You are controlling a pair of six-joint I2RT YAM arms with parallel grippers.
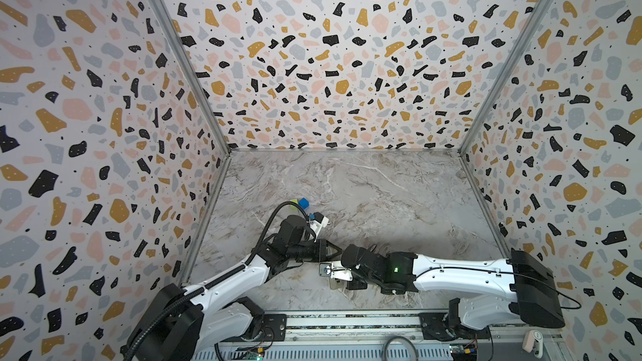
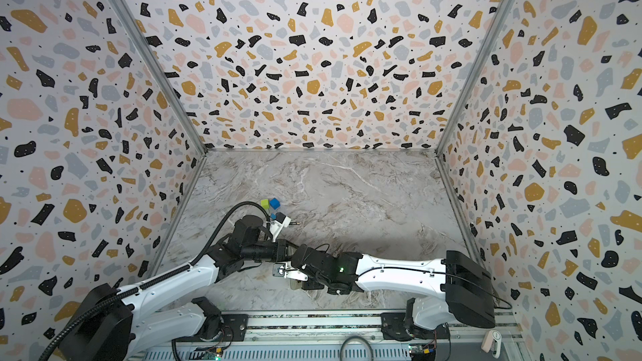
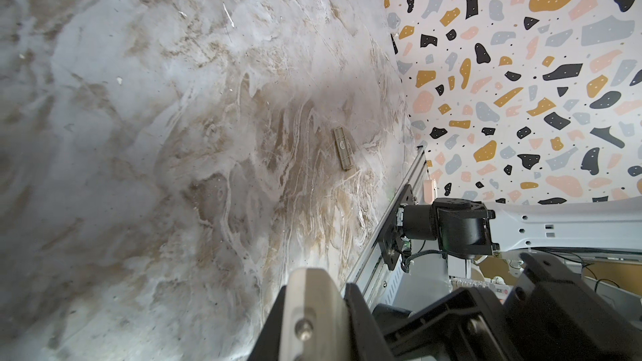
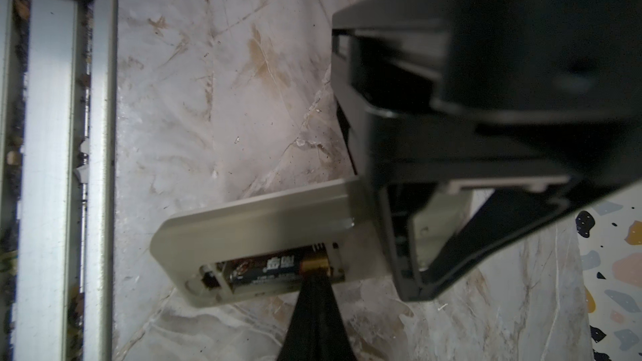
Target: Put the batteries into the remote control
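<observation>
The remote control (image 4: 250, 223) is held above the front of the marble desk (image 1: 382, 196), between the two arms and not far from the aluminium rail (image 4: 48, 168), with its plain back and open battery bay facing the right wrist camera. The left end effector (image 1: 333, 250) is clenched on the far end of the handset, and the left wrist view shows the remote's edge pinched between its black fingers (image 3: 364, 321). One battery (image 4: 274, 267) lies lengthwise in the bay, black label outward and its gold-coloured end toward the middle of the remote. The right end effector (image 4: 314, 281) has its two fingers pressed together into a single dark wedge, and its tip touches that gold end. The remote is lifted off the desk. In the left wrist view a small beige rectangular piece (image 3: 342, 149) lies flat on the desk, well apart from the arms. A green cube (image 1: 294, 202) and a blue cube (image 1: 303, 203) sit touching each other behind the left arm.
</observation>
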